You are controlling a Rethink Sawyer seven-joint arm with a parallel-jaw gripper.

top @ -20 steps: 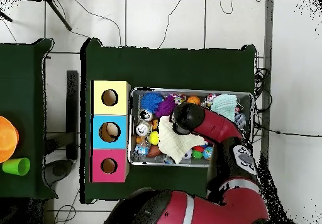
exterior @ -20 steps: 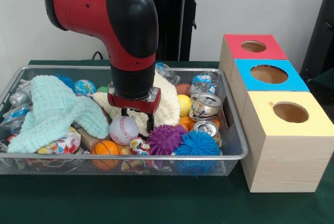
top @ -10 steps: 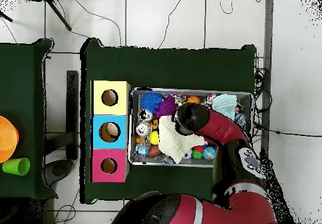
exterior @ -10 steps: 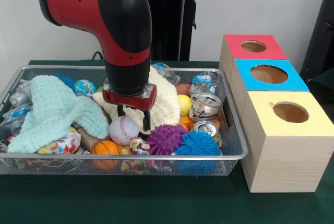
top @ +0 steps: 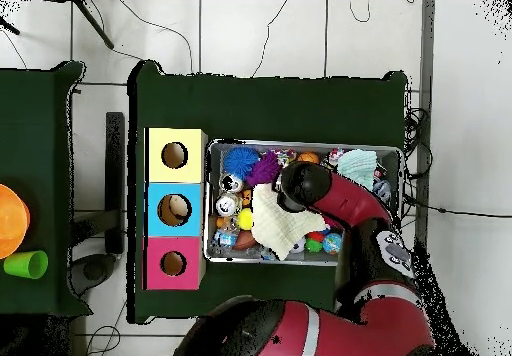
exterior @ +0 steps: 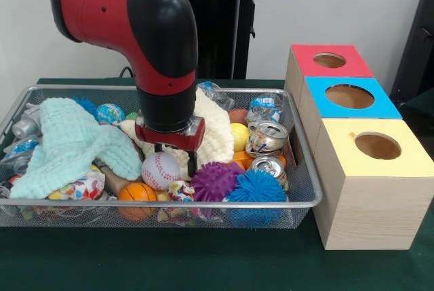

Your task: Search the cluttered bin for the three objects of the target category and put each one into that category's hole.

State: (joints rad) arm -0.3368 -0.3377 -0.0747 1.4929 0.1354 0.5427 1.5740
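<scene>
In the front view the gripper [exterior: 175, 159] hangs at centre left of the frame, inside the wire mesh bin [exterior: 308, 189], its two dark fingers parted with nothing between them, the tips behind and to the right of the baseball [exterior: 161, 169] and in front of the cream cloth [exterior: 218, 135]. Which category is wanted cannot be told from the pictures; the likely candidates around the fingers are balls: the baseball, an orange ball [exterior: 137, 192] below it, a purple spiky ball [exterior: 215, 181], a blue spiky ball [exterior: 256, 187] and a yellow ball [exterior: 239, 136]. Crushed cans [exterior: 267, 136] lie toward the right end of the bin, and a mint-green cloth [exterior: 66, 143] covers the left end. At the right of the frame stand three boxes, topped yellow [exterior: 371, 148], blue [exterior: 350, 97] and red [exterior: 330, 61], each with one round hole. A closing grasp risks pinching the cream cloth along with the baseball, or the round ball could squirt sideways into its crowded neighbours, since the fingers sit off its centre.
</scene>
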